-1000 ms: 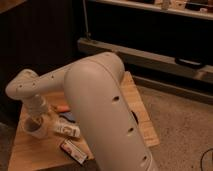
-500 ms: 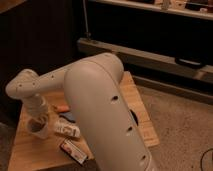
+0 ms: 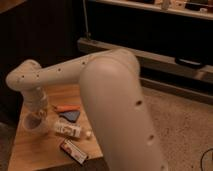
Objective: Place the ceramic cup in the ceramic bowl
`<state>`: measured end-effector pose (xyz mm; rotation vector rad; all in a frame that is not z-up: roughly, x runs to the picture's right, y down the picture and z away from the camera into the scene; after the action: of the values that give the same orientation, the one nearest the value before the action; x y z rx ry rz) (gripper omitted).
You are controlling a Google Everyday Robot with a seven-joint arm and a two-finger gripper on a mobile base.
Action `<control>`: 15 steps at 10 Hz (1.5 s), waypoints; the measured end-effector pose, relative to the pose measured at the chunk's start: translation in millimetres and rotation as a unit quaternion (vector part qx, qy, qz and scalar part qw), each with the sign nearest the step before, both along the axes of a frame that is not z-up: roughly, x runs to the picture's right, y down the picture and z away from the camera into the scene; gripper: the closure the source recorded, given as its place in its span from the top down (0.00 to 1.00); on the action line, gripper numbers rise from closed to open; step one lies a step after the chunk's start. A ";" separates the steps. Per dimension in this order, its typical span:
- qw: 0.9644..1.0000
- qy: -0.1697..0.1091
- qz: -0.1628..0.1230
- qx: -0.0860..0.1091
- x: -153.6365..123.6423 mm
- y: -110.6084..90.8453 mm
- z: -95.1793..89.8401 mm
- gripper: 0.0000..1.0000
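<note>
Though the label on the toppled white bottle (image 3: 67,129) cannot be read, the ceramic cup (image 3: 31,125) sits lower left at the gripper (image 3: 35,119), over the wooden table (image 3: 30,152); whether the claw is clamped cannot be told.

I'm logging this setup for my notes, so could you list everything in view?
table: one, light wood, lower left
cup: one, pale whitish, left part of the table, at the gripper
bottle: one, white, lying on its side right of the cup
flat item: one, orange, behind the bottle
small item: one, dark blue, between the orange item and the bottle
packet: one, dark with red, near the table's front edge
shelf unit: one, dark, across the background
floor: pale, speckled, right
arm: one, white, from the lower foreground to an elbow at left
gripper: one, white, low over the table's left part
</note>
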<state>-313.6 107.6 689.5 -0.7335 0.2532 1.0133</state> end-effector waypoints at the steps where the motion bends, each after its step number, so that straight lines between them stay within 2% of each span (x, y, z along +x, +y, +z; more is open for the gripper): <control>1: 1.000 -0.008 0.014 0.008 7.0 -15.1 -17.6 0.00; 2: 0.999 -0.013 0.031 0.018 19.5 -31.4 -34.8 0.00; 3: 0.999 -0.015 0.041 0.023 28.7 -40.1 -43.4 0.00; 4: 0.997 -0.016 0.066 0.037 58.8 -56.3 -59.4 0.00; 7: 0.991 -0.001 0.117 0.061 132.4 -78.4 -79.4 0.00; 9: 0.984 0.016 0.158 0.079 191.3 -90.6 -96.4 0.00; 11: 0.977 0.031 0.189 0.092 234.3 -96.8 -109.8 0.00; 13: 0.965 0.060 0.232 0.102 291.9 -98.4 -119.0 0.00; 15: 0.955 0.090 0.263 0.102 334.4 -94.6 -119.7 0.00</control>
<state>20.8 13.0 569.8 -0.5260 0.1058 1.5937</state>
